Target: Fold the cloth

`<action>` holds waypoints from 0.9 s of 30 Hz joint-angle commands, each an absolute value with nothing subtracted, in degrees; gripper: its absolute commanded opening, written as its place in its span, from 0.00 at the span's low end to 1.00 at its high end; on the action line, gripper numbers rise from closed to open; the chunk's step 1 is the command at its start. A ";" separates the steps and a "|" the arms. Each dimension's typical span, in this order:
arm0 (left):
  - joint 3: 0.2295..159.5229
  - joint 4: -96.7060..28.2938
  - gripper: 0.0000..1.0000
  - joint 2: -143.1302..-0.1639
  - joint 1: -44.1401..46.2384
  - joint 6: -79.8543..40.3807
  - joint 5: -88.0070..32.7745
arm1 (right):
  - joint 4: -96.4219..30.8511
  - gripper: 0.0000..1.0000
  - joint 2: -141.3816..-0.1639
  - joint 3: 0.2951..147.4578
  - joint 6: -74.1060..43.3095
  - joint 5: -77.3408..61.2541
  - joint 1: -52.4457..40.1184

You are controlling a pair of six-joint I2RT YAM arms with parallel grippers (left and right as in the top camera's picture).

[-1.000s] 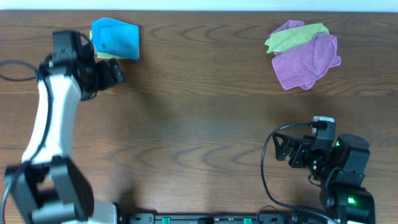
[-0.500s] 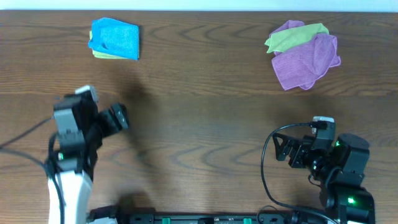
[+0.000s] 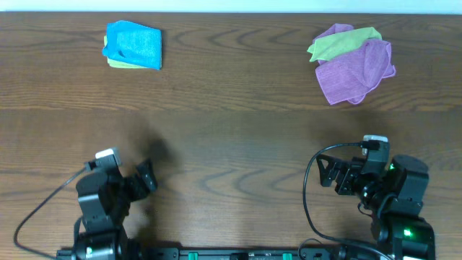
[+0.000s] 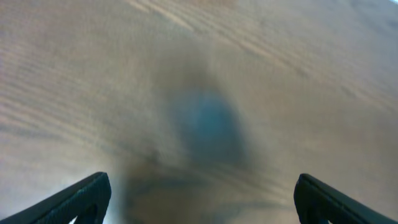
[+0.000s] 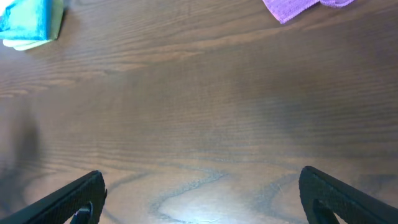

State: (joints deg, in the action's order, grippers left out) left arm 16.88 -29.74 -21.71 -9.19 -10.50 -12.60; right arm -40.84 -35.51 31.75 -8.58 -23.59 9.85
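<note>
Your left fingers [image 3: 146, 176] sit at the near edge of the surface [image 3: 231, 130], almost straight below the cloth [image 3: 133, 45] in the overhead view and well apart from it. In the left wrist view the two tips appear only in the bottom corners. They are spread wide, with nothing between them but blurred wood grain and a dark shadow patch, so they are open and holding nothing.

The cloth itself lies at the far left of the surface as a compact, roughly square sky-blue pad. It rests on a yellow-green cloth [image 3: 114, 63] whose edge peeks out along its near left side. Your right wrist camera catches the same cloth [image 5: 28, 18] in its top left corner.

Far to the right of the cloth, at about the same depth, a crumpled purple cloth [image 3: 357, 68] lies touching a second yellow-green cloth [image 3: 341, 42] at its far side.

Your right fingers [image 3: 330, 173] are well to the right of the cloth, at the near edge. In the right wrist view they [image 5: 329, 190] are also parted wide over bare wood, gripping nothing.
</note>
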 commanded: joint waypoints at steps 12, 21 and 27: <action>16.21 -42.74 0.95 -10.07 -4.71 -0.78 -8.03 | -40.77 0.99 -35.27 31.59 -9.19 -24.21 10.20; 16.12 -47.09 0.95 -6.94 -2.92 -0.78 -4.43 | -40.77 0.99 -35.27 31.59 -9.19 -24.21 10.20; 16.10 -51.46 0.95 -4.12 -2.92 -0.75 -3.81 | -40.77 0.99 -35.27 31.59 -9.19 -24.21 10.20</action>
